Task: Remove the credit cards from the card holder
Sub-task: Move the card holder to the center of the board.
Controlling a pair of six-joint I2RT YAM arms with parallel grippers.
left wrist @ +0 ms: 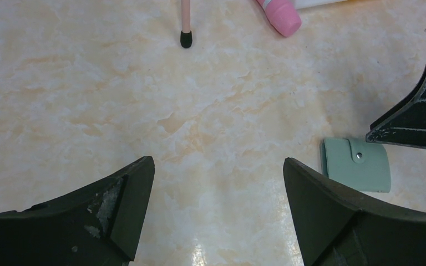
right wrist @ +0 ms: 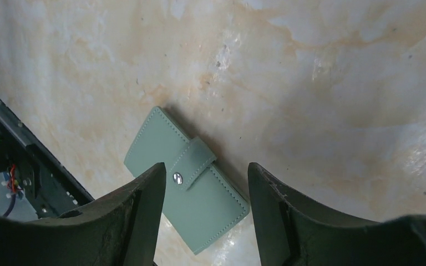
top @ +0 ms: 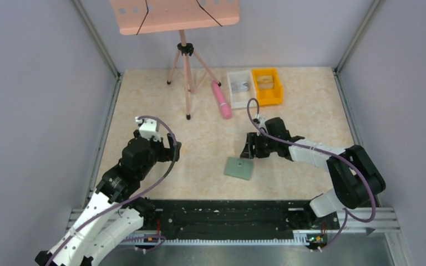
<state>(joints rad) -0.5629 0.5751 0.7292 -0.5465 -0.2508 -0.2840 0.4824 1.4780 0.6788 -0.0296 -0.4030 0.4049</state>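
Right jaws apart near card holder (right wrist: 191, 197)

Left arm (top: 123, 172) bent, low; left gripper (left wrist: 216, 166) spread wide, holding nothing. Right arm (top: 319, 151) reaching inward; right gripper (right wrist: 206, 169) tilted down, jaws parted, holding nothing.

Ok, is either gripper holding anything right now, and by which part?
Nothing is held. Both the left gripper and right gripper stand open; the closed sage-green rectangular card holder lies flat on the marble-patterned table under the right one.
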